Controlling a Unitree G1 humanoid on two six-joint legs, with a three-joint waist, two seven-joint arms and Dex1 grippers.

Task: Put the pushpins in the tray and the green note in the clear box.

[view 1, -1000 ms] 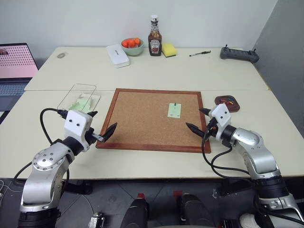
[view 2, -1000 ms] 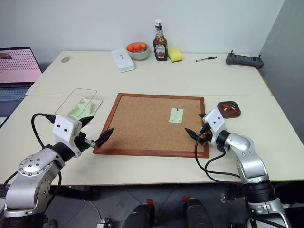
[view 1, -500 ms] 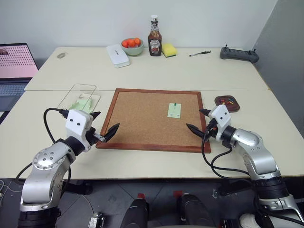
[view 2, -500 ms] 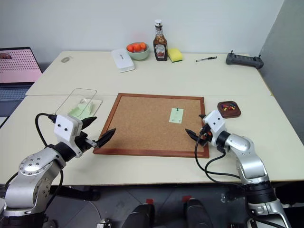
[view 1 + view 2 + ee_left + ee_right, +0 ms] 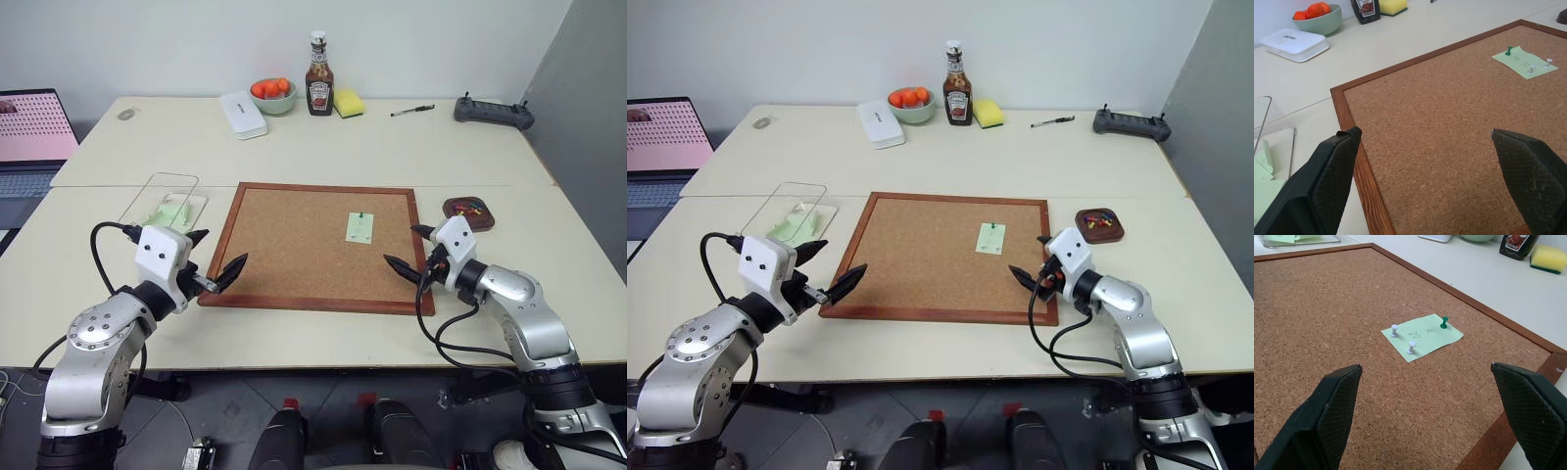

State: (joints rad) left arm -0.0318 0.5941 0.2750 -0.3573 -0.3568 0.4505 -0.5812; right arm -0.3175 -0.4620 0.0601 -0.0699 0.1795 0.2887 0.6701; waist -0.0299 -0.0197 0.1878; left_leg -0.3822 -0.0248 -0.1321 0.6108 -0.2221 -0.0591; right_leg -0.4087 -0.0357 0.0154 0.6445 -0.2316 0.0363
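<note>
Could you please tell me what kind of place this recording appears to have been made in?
Probably an office or lab test bench: pale tables pushed together, a laptop at one edge, a handheld controller at the back, and staged props such as a framed cork board and ketchup bottle.

two cream tables (image 5: 294, 147) against white wall (image 5: 176, 39).

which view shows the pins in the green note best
The right wrist view: the green note lies close ahead on the cork board, with one green pushpin and two white pushpins distinct. The left wrist view shows them smaller and farther. In the eye views only the dark pin is discernible.
</note>
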